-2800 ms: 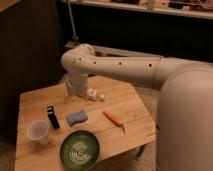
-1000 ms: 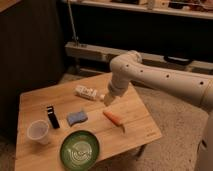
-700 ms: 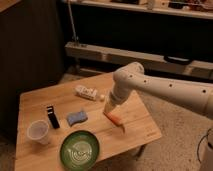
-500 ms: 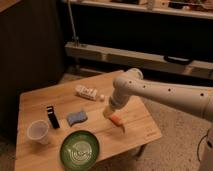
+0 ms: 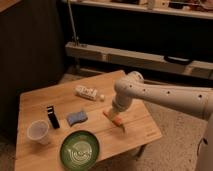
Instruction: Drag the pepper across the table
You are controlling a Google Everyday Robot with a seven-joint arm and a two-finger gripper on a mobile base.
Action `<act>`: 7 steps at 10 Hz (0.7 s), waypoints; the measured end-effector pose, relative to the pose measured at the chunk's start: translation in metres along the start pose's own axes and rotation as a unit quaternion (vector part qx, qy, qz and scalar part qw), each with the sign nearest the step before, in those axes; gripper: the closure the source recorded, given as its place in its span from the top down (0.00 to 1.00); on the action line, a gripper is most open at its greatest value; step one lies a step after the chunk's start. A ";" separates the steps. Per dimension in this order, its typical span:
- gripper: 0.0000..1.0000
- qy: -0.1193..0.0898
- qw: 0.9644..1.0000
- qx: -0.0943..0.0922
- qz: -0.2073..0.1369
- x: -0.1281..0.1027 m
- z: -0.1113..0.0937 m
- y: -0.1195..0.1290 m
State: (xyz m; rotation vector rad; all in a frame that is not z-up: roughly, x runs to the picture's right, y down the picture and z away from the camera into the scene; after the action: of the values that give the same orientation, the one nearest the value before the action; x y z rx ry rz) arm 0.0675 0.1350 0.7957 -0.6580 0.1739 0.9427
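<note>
The gripper (image 5: 115, 111) is low over the pepper (image 5: 120, 124), center frame; its grip cannot be told. Dragged loosely, the pepper may roll free or drop off the table (image 5: 141, 128) at its right edge.

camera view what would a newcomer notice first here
The big white arm reaching in from the right, its gripper down at the orange pepper near the right edge of the table. Next, the green bowl at the front edge, left of the pepper.

claw (image 5: 115, 113) lowered further, now over pepper (image 5: 120, 124)
</note>
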 end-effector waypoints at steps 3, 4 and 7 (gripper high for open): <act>0.65 0.014 1.000 0.001 0.014 0.007 0.034 -0.012; 0.65 0.016 1.000 -0.001 0.013 0.004 0.040 -0.012; 0.65 0.027 1.000 -0.002 0.015 0.005 0.044 -0.014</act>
State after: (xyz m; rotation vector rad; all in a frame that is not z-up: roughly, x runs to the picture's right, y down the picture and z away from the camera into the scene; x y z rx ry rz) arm 0.0749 0.1589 0.8351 -0.6858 0.2308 0.9545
